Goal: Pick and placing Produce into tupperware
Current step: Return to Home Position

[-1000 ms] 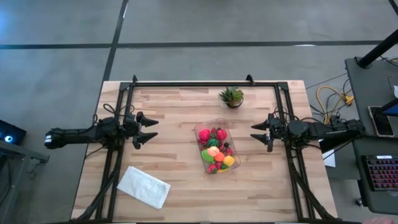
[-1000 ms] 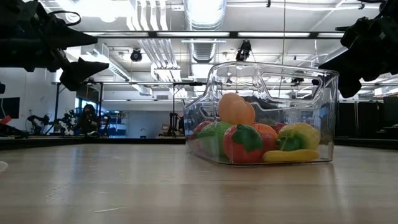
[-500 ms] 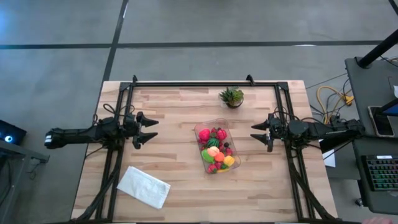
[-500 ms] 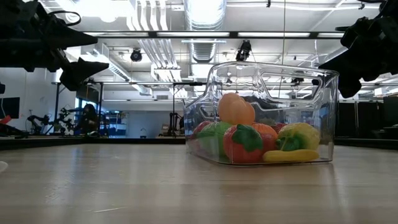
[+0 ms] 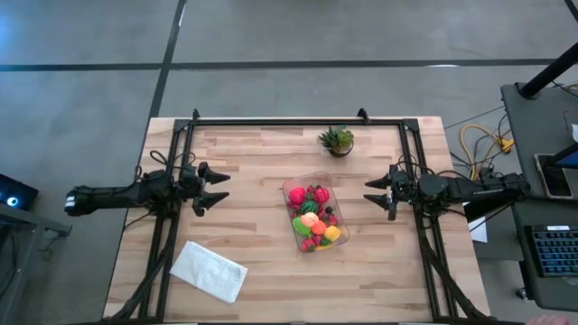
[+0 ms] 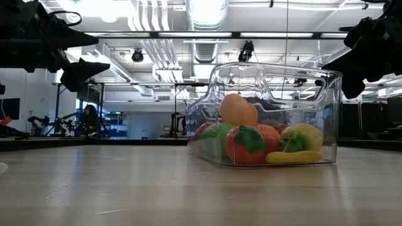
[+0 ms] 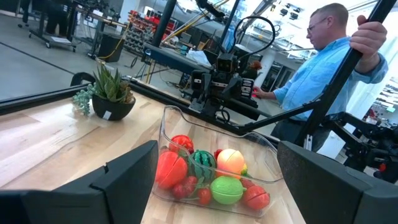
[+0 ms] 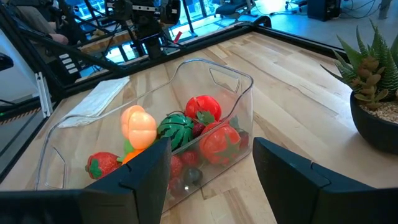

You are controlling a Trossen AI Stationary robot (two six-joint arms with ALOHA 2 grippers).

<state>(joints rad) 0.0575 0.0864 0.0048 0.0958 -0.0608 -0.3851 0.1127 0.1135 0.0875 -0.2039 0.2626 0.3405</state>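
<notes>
The clear tupperware (image 5: 313,210) stands on its base at the table's middle, and the toy produce (image 5: 312,219) lies piled inside it: red, pink, orange, lime green, yellow and striped dark green pieces, also seen as produce (image 6: 251,141), produce (image 7: 211,174) and produce (image 8: 180,140). My left gripper (image 5: 217,189) hangs open above the table to the container's left. My right gripper (image 5: 375,196) hangs open to its right. Both point at the tupperware (image 6: 267,113) from a distance and touch nothing.
A small spiky potted plant (image 5: 337,140) stands near the table's far edge. A white folded cloth (image 5: 209,270) lies near the near left corner. A person in a blue shirt (image 7: 323,68) stands beyond the table's right side. Bare wood lies around the container.
</notes>
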